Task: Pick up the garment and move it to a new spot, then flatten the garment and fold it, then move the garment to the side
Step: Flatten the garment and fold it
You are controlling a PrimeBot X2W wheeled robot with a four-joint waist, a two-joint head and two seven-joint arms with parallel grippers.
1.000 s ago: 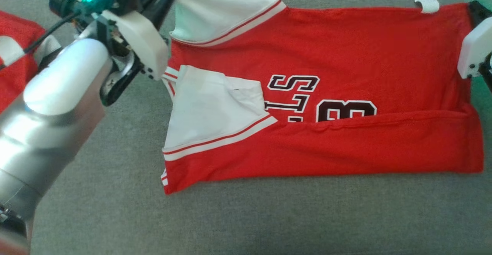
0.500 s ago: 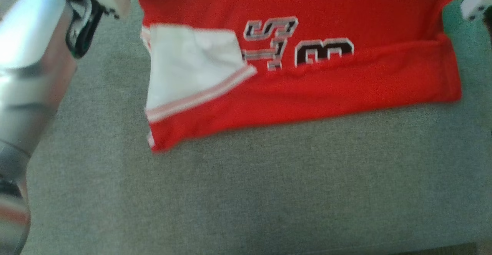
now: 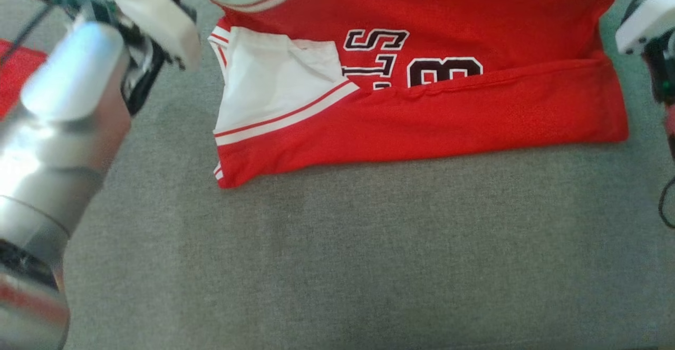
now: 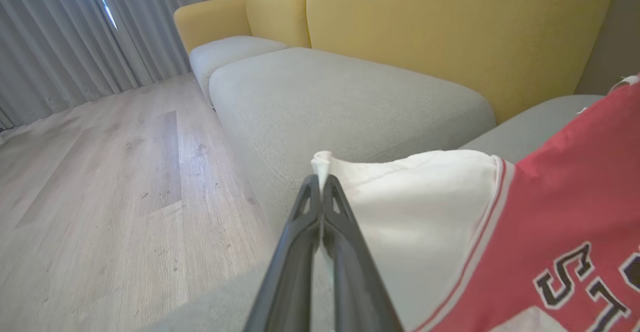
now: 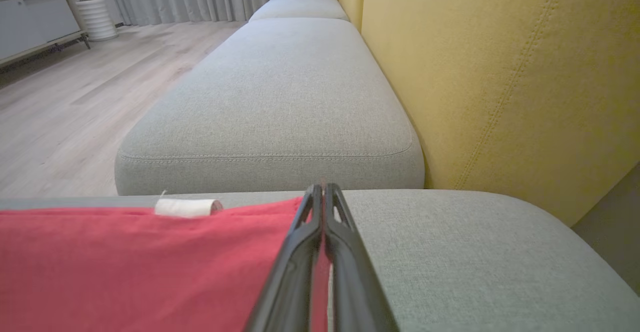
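Head view shifted | 1 garment (image 3: 474, 113) | left tool (image 4: 321, 181) clamps sleeve (image 4: 425, 197) | right tool (image 5: 324, 189) clamps corner (image 5: 277, 214)

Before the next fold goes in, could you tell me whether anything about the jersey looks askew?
Yes: the near white sleeve lies rumpled, its striped trim slanting across the red garment. A small white label also curls loose at the garment's edge.
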